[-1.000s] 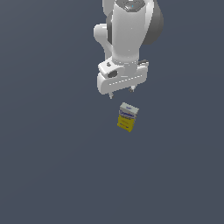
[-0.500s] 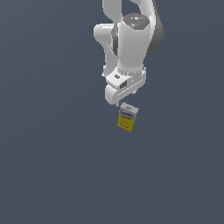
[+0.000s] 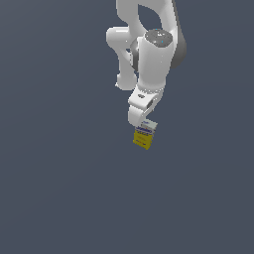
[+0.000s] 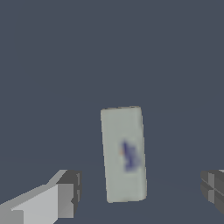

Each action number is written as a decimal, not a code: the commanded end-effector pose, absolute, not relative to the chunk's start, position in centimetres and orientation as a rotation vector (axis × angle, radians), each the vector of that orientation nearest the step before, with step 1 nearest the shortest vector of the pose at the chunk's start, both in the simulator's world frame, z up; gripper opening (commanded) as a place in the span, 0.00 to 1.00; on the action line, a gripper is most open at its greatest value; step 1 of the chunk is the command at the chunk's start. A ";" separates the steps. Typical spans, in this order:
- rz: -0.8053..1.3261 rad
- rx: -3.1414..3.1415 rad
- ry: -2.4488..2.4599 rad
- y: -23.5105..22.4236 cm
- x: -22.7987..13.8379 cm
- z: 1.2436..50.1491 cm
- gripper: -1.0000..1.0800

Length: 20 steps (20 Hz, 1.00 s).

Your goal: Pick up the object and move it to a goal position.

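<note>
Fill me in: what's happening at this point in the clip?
A white robot arm is reaching down over a small rectangular carton with a yellow lower body and white-and-blue printed top, which sits on a plain dark grey surface. The wrist view shows the claw open, its fingers either side of the carton with gaps on both sides. Nothing is gripped yet, and the carton is not lifted.

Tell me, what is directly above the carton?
The open gripper hangs above the carton, its fingers on either side. The arm hides the carton's top edge in the exterior view.
</note>
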<state>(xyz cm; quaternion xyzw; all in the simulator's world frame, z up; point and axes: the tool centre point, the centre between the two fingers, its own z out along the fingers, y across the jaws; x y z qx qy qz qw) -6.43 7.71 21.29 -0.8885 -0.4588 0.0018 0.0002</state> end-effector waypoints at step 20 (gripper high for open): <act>0.000 -2.713 -1.583 8.4 -6.6 17.7 0.96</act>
